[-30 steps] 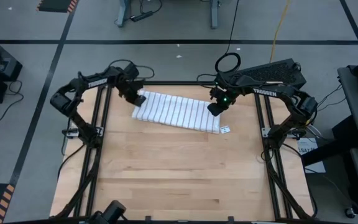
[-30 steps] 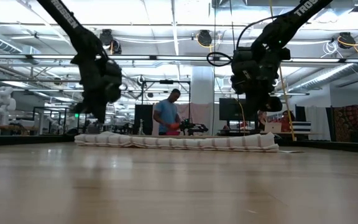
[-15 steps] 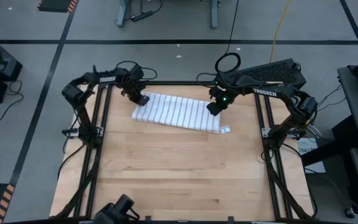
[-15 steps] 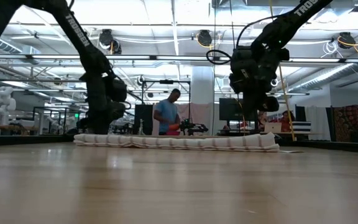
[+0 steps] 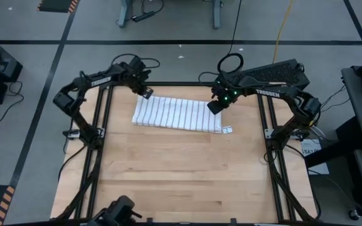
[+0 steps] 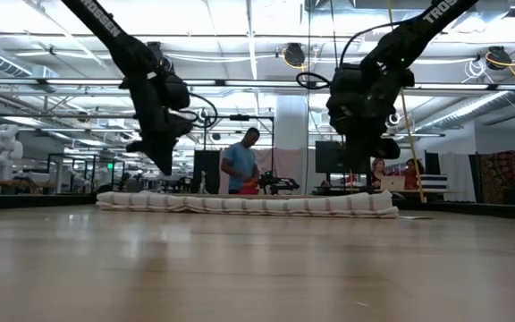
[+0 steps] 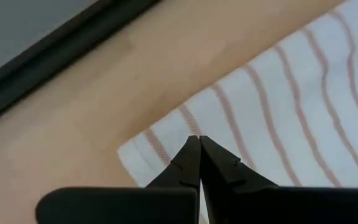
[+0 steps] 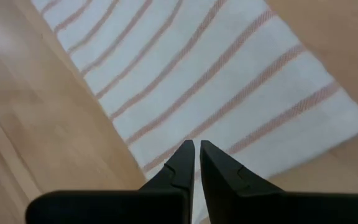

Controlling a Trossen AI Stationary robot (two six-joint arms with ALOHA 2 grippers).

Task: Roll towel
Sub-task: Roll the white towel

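Observation:
The white towel [image 5: 178, 114] with narrow dark stripes lies flat as a long band on the far part of the wooden table, its small white tag [image 5: 227, 130] at its right end. In the low view it is a low band [image 6: 249, 204]. My left gripper [image 5: 147, 93] is shut and hangs above the towel's far left corner [image 7: 142, 149], clear of it [image 6: 164, 166]. My right gripper [image 5: 213, 107] is shut and hangs above the towel's right end [image 8: 241, 87], also clear of it [image 6: 365, 161].
Bare wooden table top [image 5: 181, 176] stretches from the towel to the near edge. Black frame rails run along the table's left side [image 5: 96, 150] and right side [image 5: 272, 157]. A person [image 6: 240, 163] stands far behind the table in the room.
My left gripper dipped down onto the towel's left end, then rose clear and moved toward the far edge. The towel's left end now reaches a little farther toward the table's left; the rest has stayed in place.

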